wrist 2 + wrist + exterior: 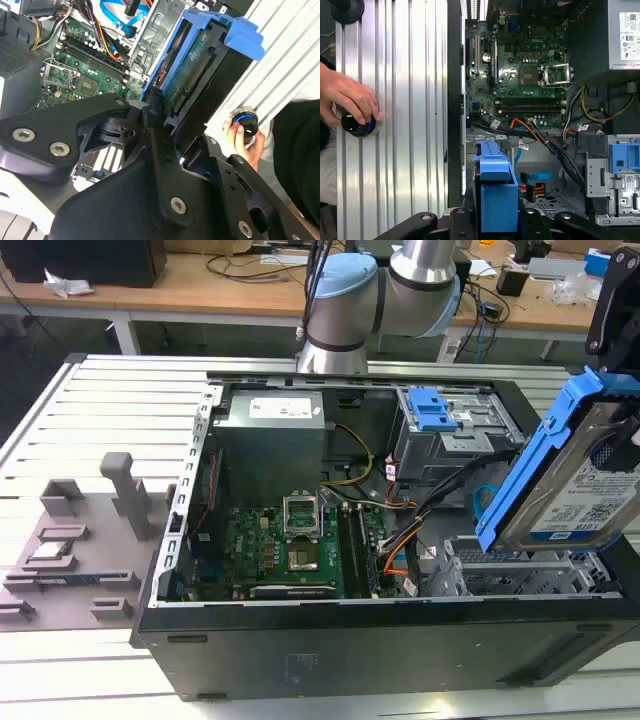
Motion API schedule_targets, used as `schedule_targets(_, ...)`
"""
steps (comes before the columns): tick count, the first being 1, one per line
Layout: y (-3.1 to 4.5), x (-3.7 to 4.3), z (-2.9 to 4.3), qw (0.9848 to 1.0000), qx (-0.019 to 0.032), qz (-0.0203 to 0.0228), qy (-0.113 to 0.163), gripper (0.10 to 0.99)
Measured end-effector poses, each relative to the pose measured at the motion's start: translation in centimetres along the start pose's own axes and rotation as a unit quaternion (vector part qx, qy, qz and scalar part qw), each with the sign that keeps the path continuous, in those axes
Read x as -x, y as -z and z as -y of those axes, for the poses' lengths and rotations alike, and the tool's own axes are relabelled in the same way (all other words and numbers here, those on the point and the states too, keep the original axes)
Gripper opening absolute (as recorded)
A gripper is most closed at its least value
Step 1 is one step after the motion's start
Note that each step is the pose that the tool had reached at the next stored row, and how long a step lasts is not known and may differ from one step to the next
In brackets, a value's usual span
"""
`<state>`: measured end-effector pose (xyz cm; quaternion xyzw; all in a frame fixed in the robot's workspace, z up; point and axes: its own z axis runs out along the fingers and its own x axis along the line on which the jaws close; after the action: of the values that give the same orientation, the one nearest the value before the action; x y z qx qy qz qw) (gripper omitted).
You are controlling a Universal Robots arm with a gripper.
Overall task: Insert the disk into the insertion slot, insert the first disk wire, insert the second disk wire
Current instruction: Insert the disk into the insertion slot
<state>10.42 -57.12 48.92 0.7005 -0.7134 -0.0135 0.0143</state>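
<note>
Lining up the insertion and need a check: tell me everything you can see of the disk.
The disk is a silver metal drive with a white-and-blue label, framed by a bright blue plastic carrier. The second wrist view shows its green circuit board underside. It is tilted and held in the air by the gripper, black fingers clamped on it. Its lower end is just above the slot at the exterior view's right, not yet in.

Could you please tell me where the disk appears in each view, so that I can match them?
Exterior view: the disk hangs tilted above the case, at the exterior view's right.
Second wrist view: the disk shows its circuit-board side.
First wrist view: the disk is edge-on, its blue carrier toward the camera.
Shared landmark: the green motherboard.
</note>
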Motion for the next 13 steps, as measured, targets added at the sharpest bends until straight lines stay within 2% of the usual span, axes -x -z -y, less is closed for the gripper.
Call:
schedule_targets(6,-0.48,0.0,-0.03,1.0,0.0,0.0,0.0,0.365)
schedule_targets(13,-1.53,0.01,0.02,1.0,0.0,0.0001,0.0,0.365)
